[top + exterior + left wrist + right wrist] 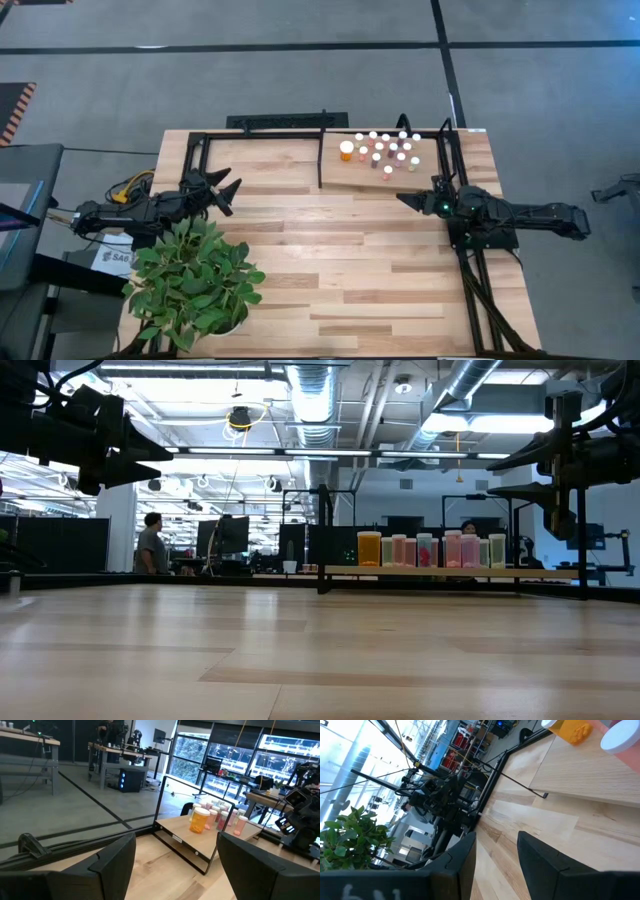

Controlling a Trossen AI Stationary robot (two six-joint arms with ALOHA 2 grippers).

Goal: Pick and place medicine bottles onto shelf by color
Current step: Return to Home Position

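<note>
Nearest us, well short of the shelf (pixel 345 176), stands a potted plant (pixel 190 285). Left of the shelf, our left gripper (pixel 232 195) hangs with jaws spread wide, holding nothing. Off the shelf's right front corner, our right gripper (pixel 414 192) is parted and empty. On the shelf the medicine bottles (pixel 390 150) cluster, with the larger orange bottle (pixel 347 150) leftmost.

medicine bottles (pixel 385 152): caps were white, bodies orange, pink, green | shelf (pixel 345 176): was pale wood, black frame bars | tabletop (pixel 350 262): was striped in light and tan planks | plant (pixel 190 280): was green
</note>
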